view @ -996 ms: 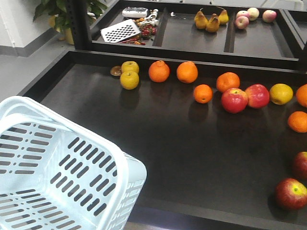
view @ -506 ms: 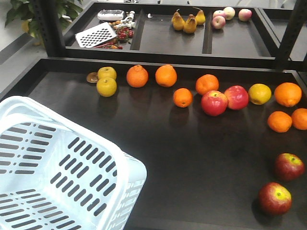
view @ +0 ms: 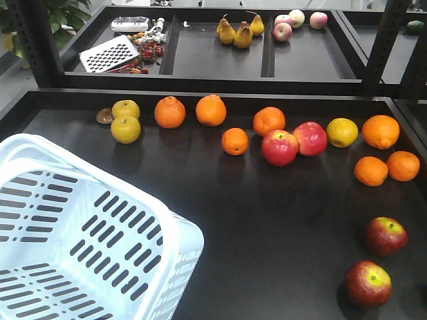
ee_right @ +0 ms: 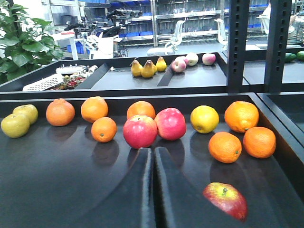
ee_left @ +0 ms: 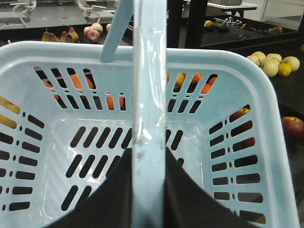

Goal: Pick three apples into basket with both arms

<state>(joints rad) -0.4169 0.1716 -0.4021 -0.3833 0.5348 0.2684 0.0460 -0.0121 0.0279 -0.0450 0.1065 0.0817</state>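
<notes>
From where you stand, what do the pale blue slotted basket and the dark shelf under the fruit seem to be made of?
The pale blue slotted basket looks like glossy moulded plastic: light streaks run along its handle. The dark shelf surface looks smooth and semi-matt, perhaps coated metal or laminate; the small round orange is dimly mirrored in it.

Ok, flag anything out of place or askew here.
Only the basket: it sits turned at an angle to the shelf edges at the near left, held by its handle between the left fingers. Nothing looks spilled or damaged.
</notes>
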